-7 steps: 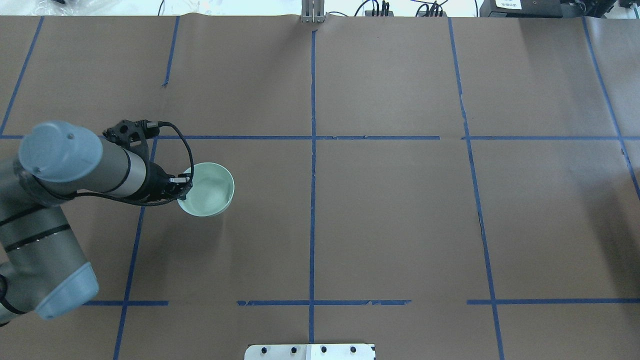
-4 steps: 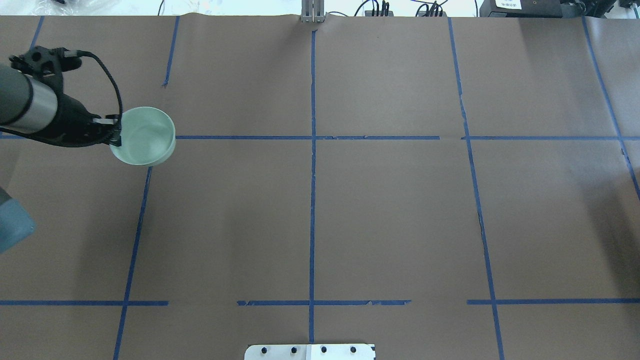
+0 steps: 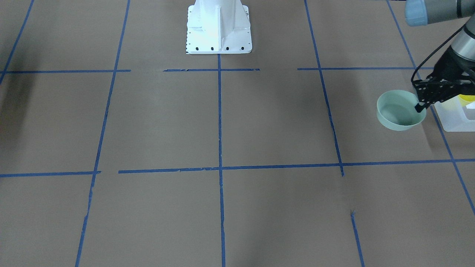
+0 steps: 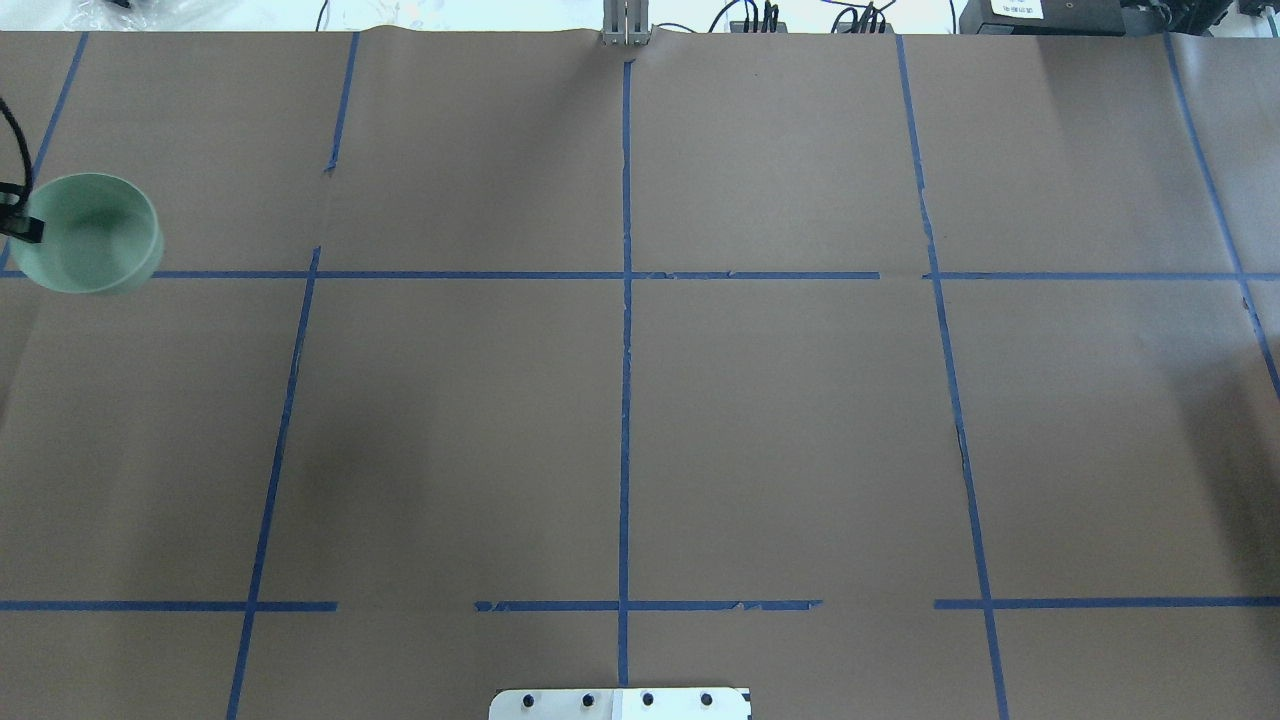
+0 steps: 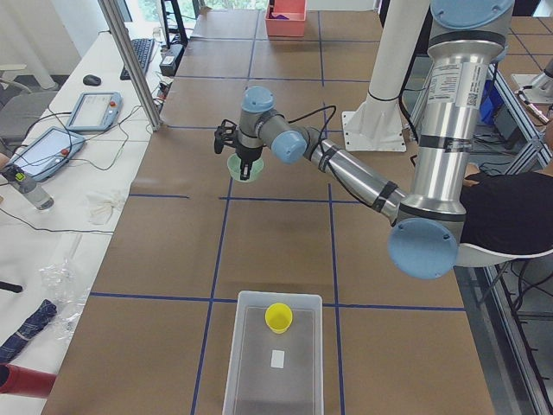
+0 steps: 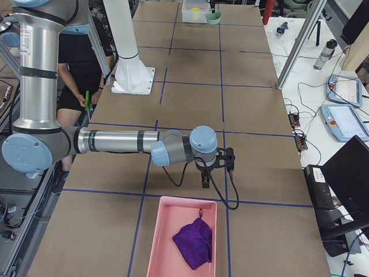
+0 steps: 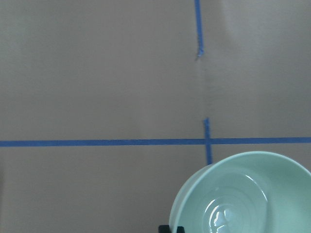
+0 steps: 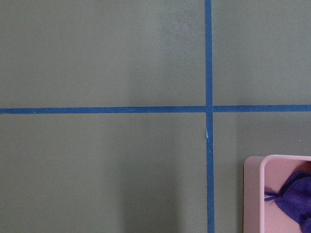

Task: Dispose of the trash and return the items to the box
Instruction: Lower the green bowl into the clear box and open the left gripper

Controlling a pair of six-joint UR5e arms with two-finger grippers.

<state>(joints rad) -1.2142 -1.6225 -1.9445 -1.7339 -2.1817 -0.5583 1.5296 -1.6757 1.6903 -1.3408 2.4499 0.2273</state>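
The bowl (image 3: 400, 111) hangs from my left claw (image 3: 419, 107), which is clamped on its rim, one finger (image 3: 418, 108) dipping inside the pale green wall on the side nearest the box (image 3: 454, 118). The bowl sits mouth-up and roughly level, and from the left wrist camera I see its glossy inside low in the frame with the counter (image 3: 259, 122) well below it, so I read it as lifted clear of the brown paper. In the overhead view it is at the far left edge, just above a line of blue tape (image 4: 400, 274).

The box stands just beside the bowl at the counter's left end, its frosted walls straight and a small white label (image 5: 277, 357) on its floor. The cup (image 5: 278, 317), yellow, stands upright inside it near the end closest to the bowl. The bowl is next to the box, not over it, as far as I can judge.

My right claw (image 6: 205, 183) points down above the counter at the opposite end, close to a pink tray (image 6: 155, 254); I cannot tell whether it is open or closed. A crumpled purple cloth (image 6: 195, 239) lies in that tray.
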